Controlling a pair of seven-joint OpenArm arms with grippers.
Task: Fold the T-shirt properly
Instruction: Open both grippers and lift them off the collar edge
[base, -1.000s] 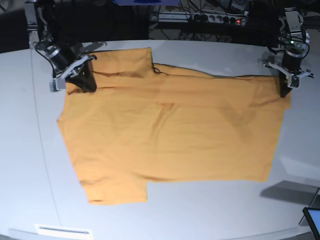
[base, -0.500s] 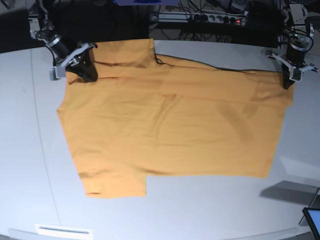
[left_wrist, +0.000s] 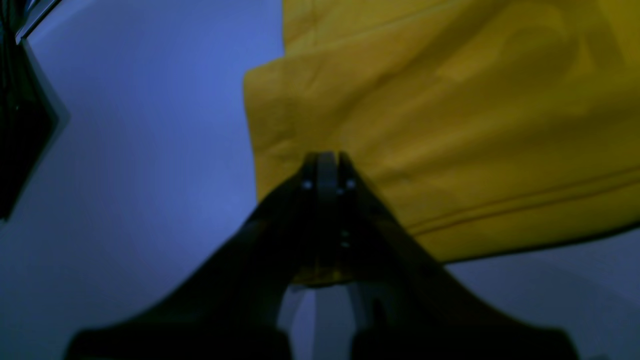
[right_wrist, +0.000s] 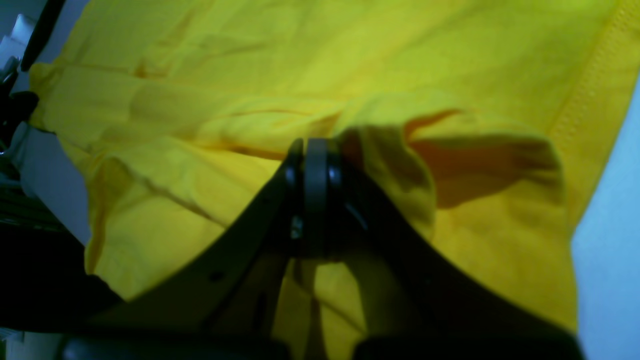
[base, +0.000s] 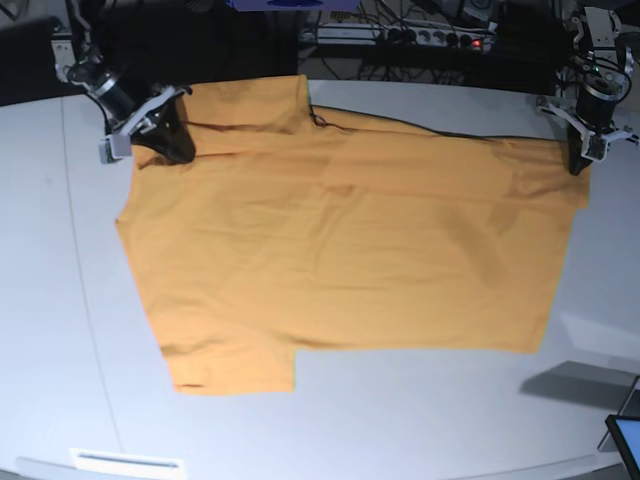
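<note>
The orange-yellow T-shirt (base: 340, 250) lies spread flat on the grey table (base: 420, 420), one sleeve toward the front left. At the far left corner of the cloth, my right gripper (base: 172, 148) is shut on the T-shirt; in the right wrist view its fingertips (right_wrist: 311, 150) pinch a raised bunch of fabric (right_wrist: 400, 165). My left gripper (base: 577, 165) is shut on the far right corner. In the left wrist view its closed tips (left_wrist: 324, 162) sit on the cloth's hemmed edge (left_wrist: 450, 150), with fabric caught between the fingers.
A power strip (base: 432, 37) and cables lie behind the table's far edge. A dark screen corner (base: 627, 440) shows at the front right. A white label (base: 127, 462) sits near the front left edge.
Both grippers have moved toward the table's far edge, pulling the shirt's top edge with them. The cloth has slid back and its wrinkles have flattened.
</note>
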